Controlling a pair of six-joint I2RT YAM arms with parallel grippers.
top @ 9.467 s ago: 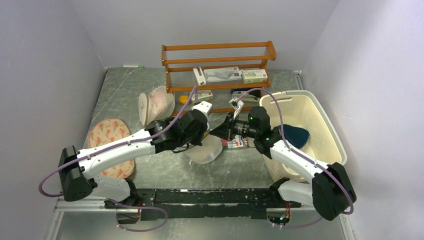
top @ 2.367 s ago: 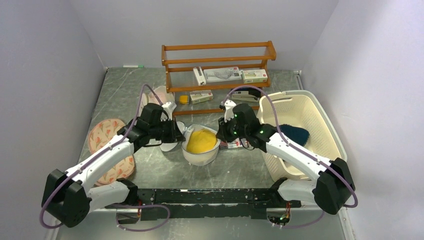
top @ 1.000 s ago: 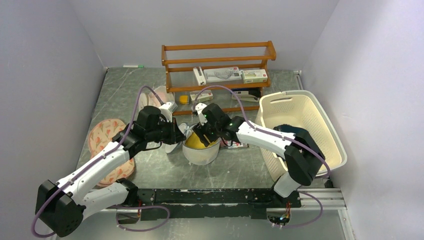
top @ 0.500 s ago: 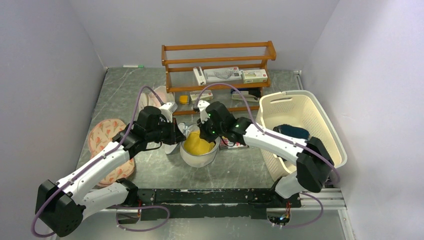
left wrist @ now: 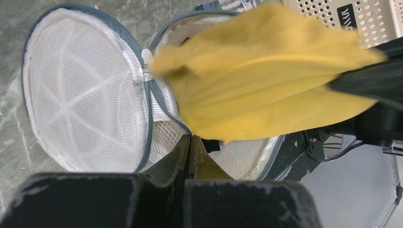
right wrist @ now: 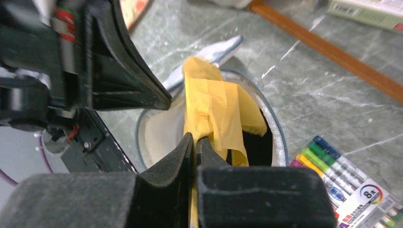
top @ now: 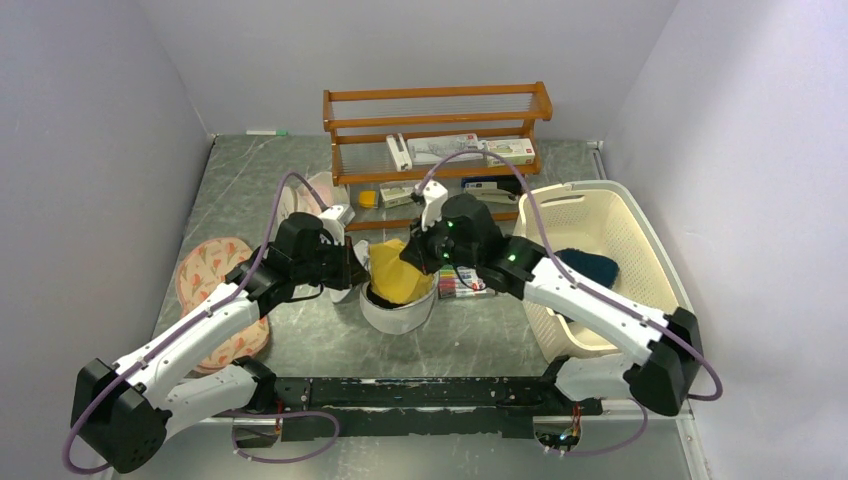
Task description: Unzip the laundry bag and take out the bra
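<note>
The round white mesh laundry bag [top: 395, 312] lies open at mid-table, its lid [left wrist: 81, 99] flipped aside and its grey-blue zip rim [left wrist: 151, 97] showing. The mustard-yellow bra [top: 398, 273] hangs partly lifted out of it, also in the left wrist view [left wrist: 266, 85] and the right wrist view [right wrist: 216, 107]. My right gripper [top: 418, 258] is shut on the bra's fabric [right wrist: 194, 138]. My left gripper [top: 358, 270] is shut on the bag's rim at the left of the opening [left wrist: 190, 138].
A cream plastic basket [top: 640, 250] with a dark teal cloth [top: 590, 266] stands at right. A marker pack [top: 462, 284] lies beside the bag. A wooden rack [top: 436, 130] with boxes is behind. A pinkish mesh pouch [top: 310, 205] and a patterned mat [top: 215, 290] lie at left.
My right gripper has closed on the bra and pulled it up, partly out of the bag. My left gripper stays on the bag's rim.
</note>
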